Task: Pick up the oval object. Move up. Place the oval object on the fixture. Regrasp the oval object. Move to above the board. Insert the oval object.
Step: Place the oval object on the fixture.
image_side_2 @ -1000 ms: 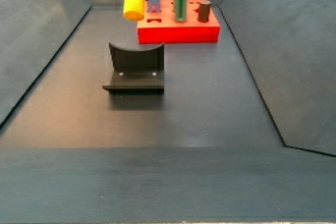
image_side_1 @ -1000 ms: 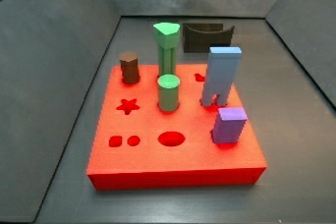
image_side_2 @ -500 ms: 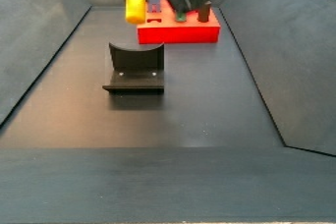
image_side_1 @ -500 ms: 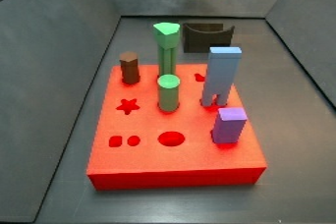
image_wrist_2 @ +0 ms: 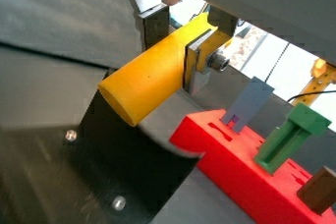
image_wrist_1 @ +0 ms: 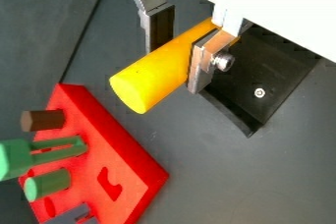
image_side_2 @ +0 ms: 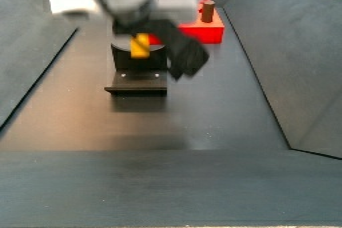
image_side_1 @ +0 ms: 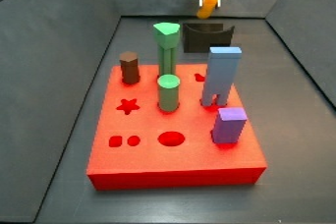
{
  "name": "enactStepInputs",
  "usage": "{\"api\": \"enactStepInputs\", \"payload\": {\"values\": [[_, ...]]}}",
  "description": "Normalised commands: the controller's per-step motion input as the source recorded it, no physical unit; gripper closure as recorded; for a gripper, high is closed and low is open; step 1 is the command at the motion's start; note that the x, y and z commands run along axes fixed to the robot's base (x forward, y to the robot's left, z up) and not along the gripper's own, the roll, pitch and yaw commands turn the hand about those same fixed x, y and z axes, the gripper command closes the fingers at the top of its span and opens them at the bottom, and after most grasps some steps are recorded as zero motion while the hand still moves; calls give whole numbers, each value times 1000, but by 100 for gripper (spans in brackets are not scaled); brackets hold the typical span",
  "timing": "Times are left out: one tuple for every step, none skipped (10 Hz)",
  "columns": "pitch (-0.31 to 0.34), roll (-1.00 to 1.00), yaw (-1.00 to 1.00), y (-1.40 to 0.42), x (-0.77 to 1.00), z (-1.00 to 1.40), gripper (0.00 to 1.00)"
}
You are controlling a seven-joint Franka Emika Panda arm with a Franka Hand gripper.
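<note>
The gripper [image_wrist_1: 182,33] is clamped on the oval peg [image_wrist_1: 155,71], its plates pinching one end so most of the yellow length sticks out free. In a side view the peg [image_side_1: 209,1] hangs over the fixture [image_side_1: 201,37], at twelve o'clock from the board [image_side_1: 175,135]. That grip likely suits laying the peg into the fixture's cradle for a regrasp.

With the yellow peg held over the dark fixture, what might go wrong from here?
The gripper clamps the oval object near one end, so the long free end may tip on release. The fixture offers only a small seat; a misaligned peg may roll off. The board with its standing pegs lies near.
</note>
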Motion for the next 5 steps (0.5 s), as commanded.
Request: {"api": "enactStepInputs", "payload": {"values": [[74, -240, -195, 132, 183, -1000, 100], [29, -159, -187, 120, 173, -913, 100], [8, -150, -179, 105, 149, -780, 100], [-23, -153, -158, 79, 118, -532, 100], [-49, -152, -130, 62, 101, -309, 100]]}}
